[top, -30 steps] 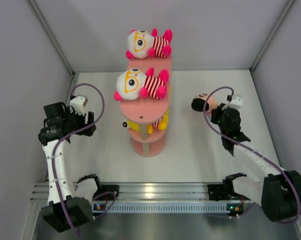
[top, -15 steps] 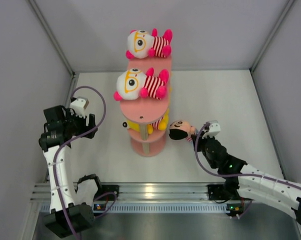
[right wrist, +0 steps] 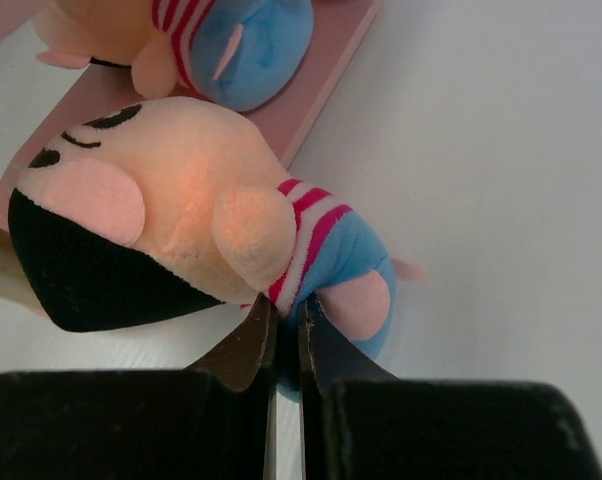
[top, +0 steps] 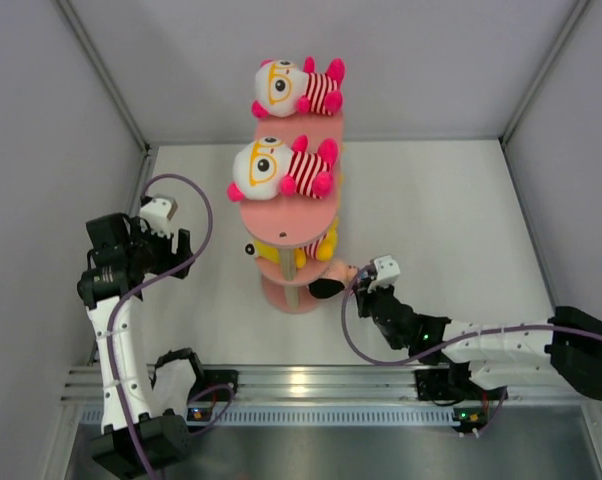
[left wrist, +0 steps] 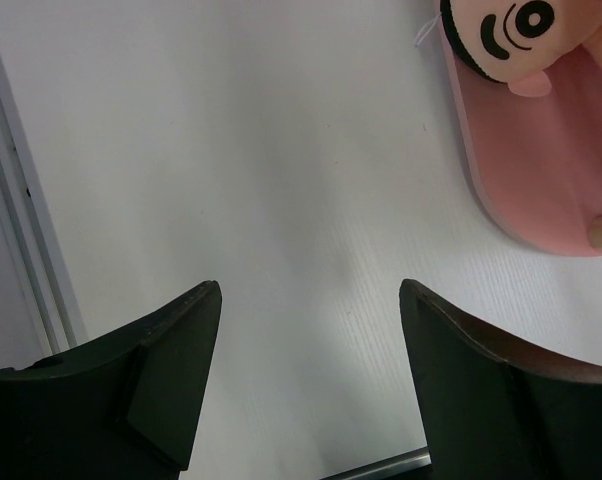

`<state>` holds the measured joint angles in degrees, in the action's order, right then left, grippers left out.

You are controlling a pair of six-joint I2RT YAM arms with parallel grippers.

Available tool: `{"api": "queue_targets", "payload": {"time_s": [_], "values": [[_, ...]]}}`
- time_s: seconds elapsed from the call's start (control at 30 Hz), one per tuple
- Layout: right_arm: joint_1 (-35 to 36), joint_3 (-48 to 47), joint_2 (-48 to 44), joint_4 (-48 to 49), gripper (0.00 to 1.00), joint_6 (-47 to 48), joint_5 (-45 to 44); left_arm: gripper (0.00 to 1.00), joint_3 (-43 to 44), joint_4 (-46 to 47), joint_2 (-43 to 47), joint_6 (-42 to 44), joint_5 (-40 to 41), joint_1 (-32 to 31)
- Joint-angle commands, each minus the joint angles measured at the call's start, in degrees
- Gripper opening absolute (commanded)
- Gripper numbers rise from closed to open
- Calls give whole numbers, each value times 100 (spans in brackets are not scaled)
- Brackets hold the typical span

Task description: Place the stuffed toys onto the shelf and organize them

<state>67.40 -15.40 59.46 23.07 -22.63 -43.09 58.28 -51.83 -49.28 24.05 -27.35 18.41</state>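
Note:
The salmon-pink shelf [top: 299, 215] stands mid-table with three tiers. A white-faced doll with orange glasses [top: 296, 88] lies on the top tier and another [top: 281, 168] on the same tier. A yellow toy [top: 321, 243] lies on the middle tier. My right gripper [top: 353, 285] is shut on a black-haired doll [top: 329, 284] in a striped shirt and blue trousers [right wrist: 181, 230], held at the bottom tier's right edge [right wrist: 311, 95]. Another doll [right wrist: 206, 40] lies on that tier beyond it. My left gripper [left wrist: 306, 300] is open and empty over the table, left of the shelf.
Grey walls enclose the white table [top: 441, 220] on three sides. A metal rail [top: 311, 385] runs along the near edge. In the left wrist view a doll's face [left wrist: 511, 35] rests on the bottom tier [left wrist: 541, 190] at the upper right.
My right arm has swung left and down from the table's right side, carrying the black-haired doll to the shelf's bottom tier. The left arm has barely shifted.

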Motion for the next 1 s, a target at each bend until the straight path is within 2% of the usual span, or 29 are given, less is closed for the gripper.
{"api": "queue_targets", "payload": {"time_s": [0.0,0.27,0.43,0.47,0.6,0.8,0.93,0.97], "values": [[300,-638,625,901,0,163,-358,78,-36,138,15,12,11,-22],[432,-1061,1452,1305,0,277,-358,78,-63,138,-38,47,20,-22],[546,-1272,2095,1454,15,356,125,78,-54,138,-65,38,-24,-22],[581,-1316,2270,1490,21,347,178,78,-54,138,-65,29,-24,-22],[757,-1317,2404,1403,39,374,328,78,-45,130,-56,29,2,-13],[916,-790,1465,1007,62,190,634,78,-45,138,-73,73,11,-22],[916,-491,246,533,73,-13,1083,78,-62,138,-91,64,-33,-22],[924,-447,33,314,80,-91,1127,78,-54,138,-91,56,-42,-22]]}}
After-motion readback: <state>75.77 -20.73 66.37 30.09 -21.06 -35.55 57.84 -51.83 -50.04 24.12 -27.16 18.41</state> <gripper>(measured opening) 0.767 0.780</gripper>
